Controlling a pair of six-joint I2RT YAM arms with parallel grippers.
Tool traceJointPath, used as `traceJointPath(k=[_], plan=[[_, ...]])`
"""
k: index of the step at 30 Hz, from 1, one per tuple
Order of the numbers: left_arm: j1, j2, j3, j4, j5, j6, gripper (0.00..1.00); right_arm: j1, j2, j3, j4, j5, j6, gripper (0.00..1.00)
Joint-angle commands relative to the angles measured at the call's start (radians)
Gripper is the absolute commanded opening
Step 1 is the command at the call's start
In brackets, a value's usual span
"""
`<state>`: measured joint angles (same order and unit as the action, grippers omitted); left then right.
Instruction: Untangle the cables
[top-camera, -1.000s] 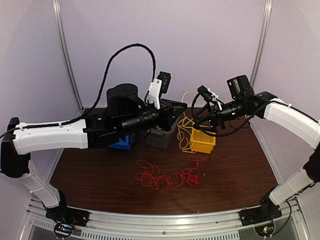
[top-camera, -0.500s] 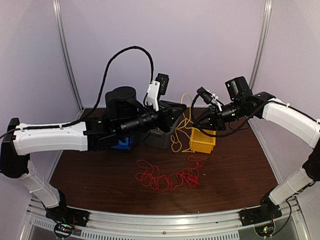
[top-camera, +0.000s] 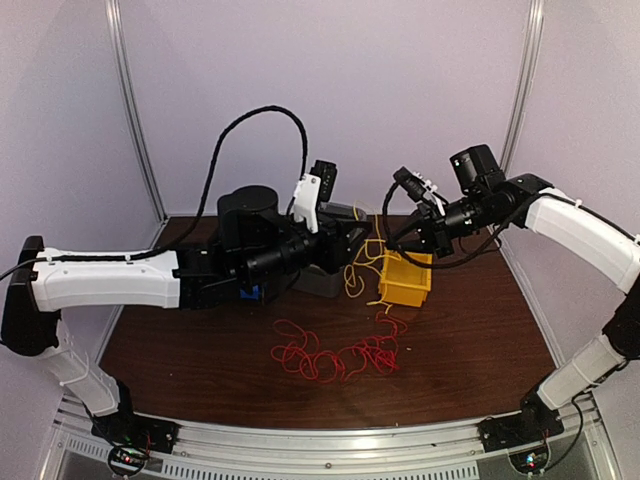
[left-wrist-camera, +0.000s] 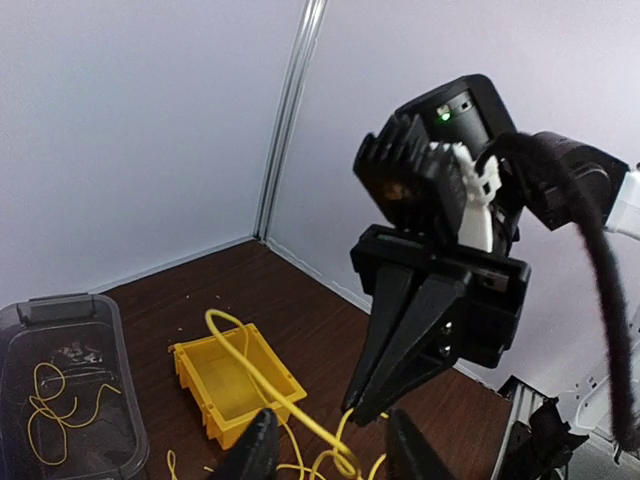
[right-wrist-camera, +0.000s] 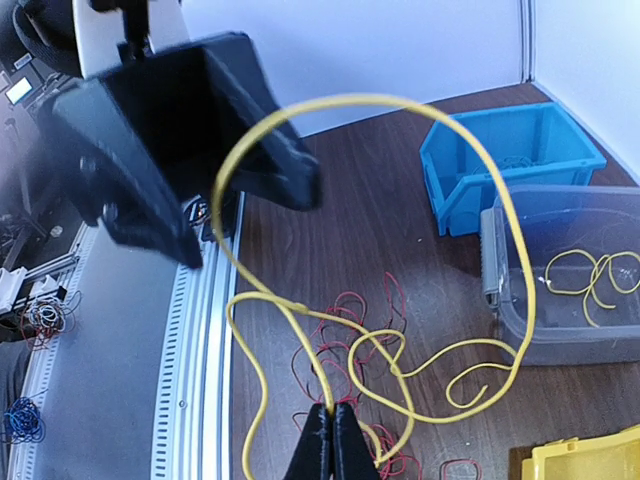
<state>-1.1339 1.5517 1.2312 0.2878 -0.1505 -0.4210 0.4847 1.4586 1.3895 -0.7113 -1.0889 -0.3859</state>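
1. the left gripper is pictured raised above the table, its two fingers spread well apart. nothing is clamped by them, though a yellow cable is seen running through the gap between them.
2. a blue bin is seen low down under the left arm, back from that gripper's fingertips and partly hidden in the top view.
3. a grey bin is shown below the left gripper, with a few loose yellow strands lying inside it.
4. red cables are left in a tangled heap on the table, below both grippers and on the side nearer the arm bases, apart from the bins.
5. the yellow cable is held up in the air between the two grippers. from the right gripper's tips it is looped up in front of the left gripper's fingers, and its slack is seen hanging down towards the table.
6. a yellow bin is seen below the right gripper, beside the grey bin but apart from it.
7. the right gripper is shown with its fingers pressed together, the yellow cable pinched at their tips. it is pointed towards the left gripper, close to it but not touching.
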Motion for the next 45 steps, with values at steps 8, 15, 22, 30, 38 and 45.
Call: traceJointPath(k=[8,15,22,30,38,45], plan=[[0.002,-0.031,-0.147,0.093,0.06,-0.105,0.7,-0.005,-0.096,0.093,0.009,0.092,0.022,0.0],[0.003,-0.021,-0.19,0.174,0.194,-0.049,0.59,-0.006,-0.102,0.086,-0.017,0.124,-0.019,0.0],[0.002,0.018,-0.139,0.19,0.148,0.072,0.64,-0.006,-0.121,0.078,-0.015,0.153,-0.018,0.0],[0.002,-0.061,-0.118,0.061,0.291,0.154,0.58,-0.006,-0.149,0.06,-0.008,0.268,-0.024,0.0],[0.002,-0.172,-0.094,-0.369,0.318,0.259,0.66,-0.006,-0.123,0.174,-0.075,0.302,-0.046,0.0],[0.002,-0.289,-0.195,-0.176,0.08,0.33,0.71,-0.006,-0.133,0.153,-0.043,0.284,-0.013,0.0]])
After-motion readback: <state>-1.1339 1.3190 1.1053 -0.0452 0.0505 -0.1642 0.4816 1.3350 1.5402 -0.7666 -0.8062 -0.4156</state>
